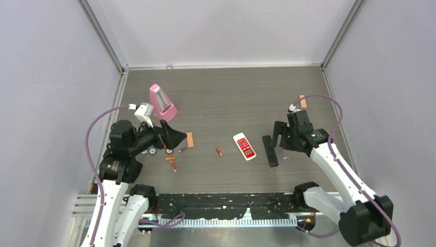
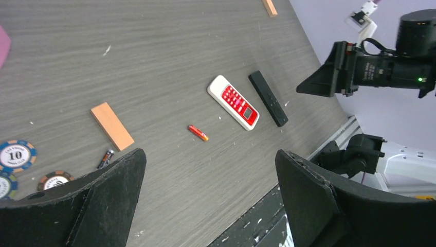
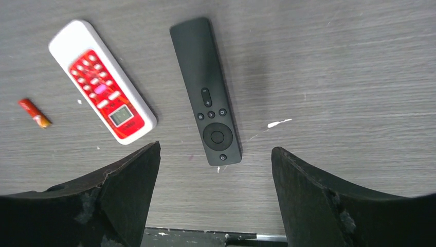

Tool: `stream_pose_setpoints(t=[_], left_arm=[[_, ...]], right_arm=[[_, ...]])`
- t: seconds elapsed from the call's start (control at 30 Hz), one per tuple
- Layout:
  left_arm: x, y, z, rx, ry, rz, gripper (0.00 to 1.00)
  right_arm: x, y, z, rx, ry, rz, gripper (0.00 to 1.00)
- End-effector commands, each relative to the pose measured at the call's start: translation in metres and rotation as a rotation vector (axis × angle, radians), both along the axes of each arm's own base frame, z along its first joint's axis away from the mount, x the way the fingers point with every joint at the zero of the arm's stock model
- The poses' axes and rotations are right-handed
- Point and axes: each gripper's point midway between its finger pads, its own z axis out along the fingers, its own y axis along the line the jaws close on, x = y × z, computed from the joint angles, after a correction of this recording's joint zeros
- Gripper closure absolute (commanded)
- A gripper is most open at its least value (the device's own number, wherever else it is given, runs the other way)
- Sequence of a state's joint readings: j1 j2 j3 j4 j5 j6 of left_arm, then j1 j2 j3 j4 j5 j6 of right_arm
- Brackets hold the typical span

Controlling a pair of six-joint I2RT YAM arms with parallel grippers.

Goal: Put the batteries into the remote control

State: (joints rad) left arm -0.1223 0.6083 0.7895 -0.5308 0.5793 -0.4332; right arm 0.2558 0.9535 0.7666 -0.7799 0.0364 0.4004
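Observation:
Two remotes lie face up mid-table: a white one with a red button panel point(image 1: 244, 146) point(image 2: 234, 102) point(image 3: 101, 95) and a slim black one point(image 1: 271, 156) point(image 2: 268, 98) point(image 3: 205, 90). One orange-red battery point(image 1: 219, 152) point(image 2: 198, 133) point(image 3: 35, 112) lies left of the white remote. Two more orange batteries point(image 1: 171, 161) and a dark battery point(image 2: 106, 158) lie near my left gripper point(image 1: 179, 138) point(image 2: 210, 153), which is open and empty. My right gripper point(image 1: 275, 139) point(image 3: 216, 148) hangs open over the black remote's button end, touching nothing.
A pink metronome point(image 1: 163, 101) stands at the back left. A tan wooden block point(image 1: 190, 139) point(image 2: 112, 126) lies by the left gripper, another point(image 1: 303, 101) at the far right. Poker chips point(image 2: 16, 155) sit under the left arm. A black strip point(image 1: 226, 200) lines the near table edge.

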Motion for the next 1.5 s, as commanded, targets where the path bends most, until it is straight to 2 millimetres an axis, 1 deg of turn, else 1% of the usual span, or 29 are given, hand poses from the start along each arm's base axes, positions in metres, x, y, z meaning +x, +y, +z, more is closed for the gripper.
stream_pose_setpoints(t=[0.0,0.1,0.13,0.17,0.23,0.27,0.3,0.33,0.37,0.4,0.43,0.47,0.5,0.53,0.57,0.6,0.63,0.67,0.7,0.73,0.77,0.8,1.0,1.13,1.2,1.23,1.27,1.33,1.47], left_arm=[[0.000,-0.006,0.009,-0.058,-0.035,-0.020,0.02],[0.003,0.001,0.008,-0.042,-0.046,0.029,0.01],[0.003,0.001,0.008,-0.037,-0.047,0.031,0.01],[0.003,0.002,0.007,-0.032,-0.046,0.033,0.01],[0.004,0.003,0.004,-0.026,-0.038,0.038,0.01],[0.004,0.003,0.004,-0.024,-0.038,0.039,0.01],[0.004,0.003,0.003,-0.026,-0.034,0.043,0.01],[0.005,0.004,0.004,-0.027,-0.035,0.049,0.02],[0.005,0.004,0.003,-0.025,-0.029,0.050,0.02],[0.005,0.004,0.004,-0.023,-0.025,0.048,0.02],[0.005,0.004,0.003,-0.020,-0.015,0.050,0.02],[0.006,0.005,0.002,-0.016,-0.007,0.056,0.03],[0.006,0.006,0.002,-0.013,-0.006,0.062,0.03],[0.008,0.008,0.002,-0.010,-0.006,0.075,0.03],[0.008,0.010,0.001,-0.005,-0.006,0.086,0.03],[0.009,0.011,0.001,-0.001,-0.008,0.099,0.02],[0.010,0.013,0.001,0.002,-0.011,0.110,0.02],[0.010,0.014,0.001,0.004,-0.013,0.117,0.02],[0.011,0.015,0.001,0.006,-0.016,0.123,0.02],[0.011,0.015,0.002,0.008,-0.020,0.121,0.01],[0.009,0.014,0.003,0.007,-0.020,0.111,0.01],[0.008,0.013,0.003,0.009,-0.022,0.099,0.00],[0.007,0.013,-0.001,0.026,0.002,0.088,0.00],[0.006,0.013,-0.001,0.032,0.010,0.090,0.00],[0.005,0.013,0.001,0.031,0.016,0.085,0.00],[0.005,0.012,0.000,0.031,0.023,0.083,0.00],[0.005,0.012,0.000,0.031,0.025,0.078,0.00],[0.004,0.010,0.000,0.029,0.029,0.065,0.00],[0.000,0.008,0.000,0.022,0.025,0.048,0.00]], right_arm=[[0.008,0.006,-0.015,-0.046,0.031,-0.012,0.17],[0.011,0.013,-0.027,-0.069,0.064,0.004,0.19],[0.011,0.020,-0.028,-0.072,0.059,0.035,0.19],[0.015,0.026,-0.026,-0.070,0.042,0.053,0.19],[0.017,0.053,-0.020,-0.070,0.004,0.159,0.19],[0.018,0.060,-0.017,-0.069,-0.009,0.182,0.19],[0.021,0.076,-0.012,-0.065,-0.028,0.231,0.19],[0.021,0.083,-0.011,-0.060,-0.032,0.257,0.19],[0.023,0.096,-0.009,-0.059,-0.038,0.299,0.19],[0.024,0.103,-0.014,-0.066,-0.025,0.321,0.19],[0.025,0.112,-0.012,-0.070,-0.033,0.354,0.19],[0.026,0.116,-0.019,-0.088,-0.015,0.372,0.19],[0.027,0.123,-0.018,-0.097,-0.020,0.402,0.18],[0.029,0.126,-0.027,-0.118,0.004,0.417,0.18],[0.030,0.131,-0.027,-0.130,0.003,0.447,0.18],[0.030,0.133,-0.037,-0.152,0.033,0.462,0.18],[0.031,0.137,-0.038,-0.166,0.033,0.490,0.18],[0.030,0.138,-0.047,-0.186,0.060,0.505,0.17],[0.031,0.141,-0.048,-0.198,0.060,0.524,0.17],[0.031,0.141,-0.056,-0.214,0.081,0.531,0.17],[0.032,0.142,-0.058,-0.223,0.085,0.542,0.17],[0.032,0.142,-0.065,-0.236,0.105,0.545,0.17],[0.033,0.140,-0.083,-0.276,0.154,0.565,0.17],[0.030,0.140,-0.092,-0.278,0.181,0.564,0.20],[0.029,0.141,-0.094,-0.270,0.187,0.562,0.25],[0.028,0.143,-0.095,-0.261,0.191,0.567,0.31],[0.028,0.144,-0.096,-0.254,0.190,0.568,0.35],[0.028,0.146,-0.095,-0.243,0.189,0.573,0.48],[0.027,0.157,-0.086,-0.183,0.166,0.584,0.56]])
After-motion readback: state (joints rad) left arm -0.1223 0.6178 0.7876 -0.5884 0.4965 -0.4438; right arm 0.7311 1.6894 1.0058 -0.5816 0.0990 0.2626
